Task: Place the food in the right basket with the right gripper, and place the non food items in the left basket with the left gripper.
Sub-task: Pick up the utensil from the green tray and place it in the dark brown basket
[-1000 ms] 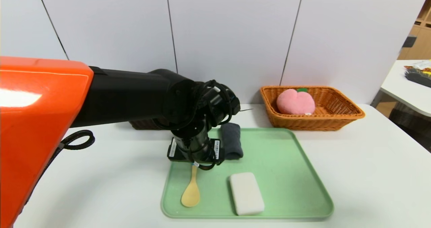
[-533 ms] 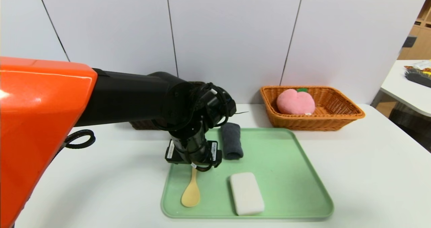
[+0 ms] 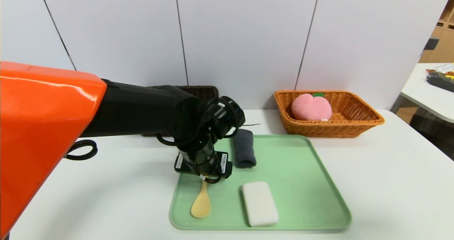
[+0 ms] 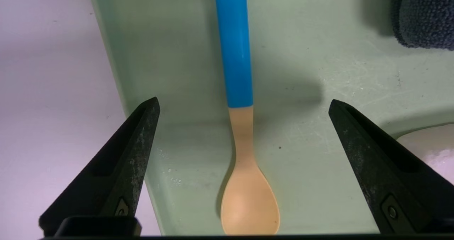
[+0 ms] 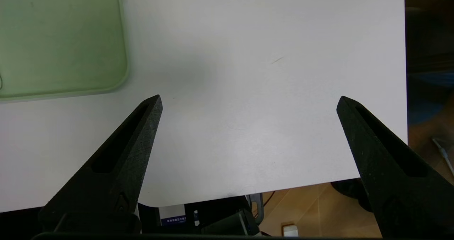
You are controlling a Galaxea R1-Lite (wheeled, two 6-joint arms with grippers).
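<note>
Spoon (image 4: 241, 126) untouched, left gripper (image 4: 243, 107) spread wide

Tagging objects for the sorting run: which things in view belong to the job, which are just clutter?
In the job:
left gripper, open over the spoon
grey towel
white sponge
pink peach in the right basket
left basket
right gripper, open, parked over table

Lying about:
green tray
side table's items
</note>
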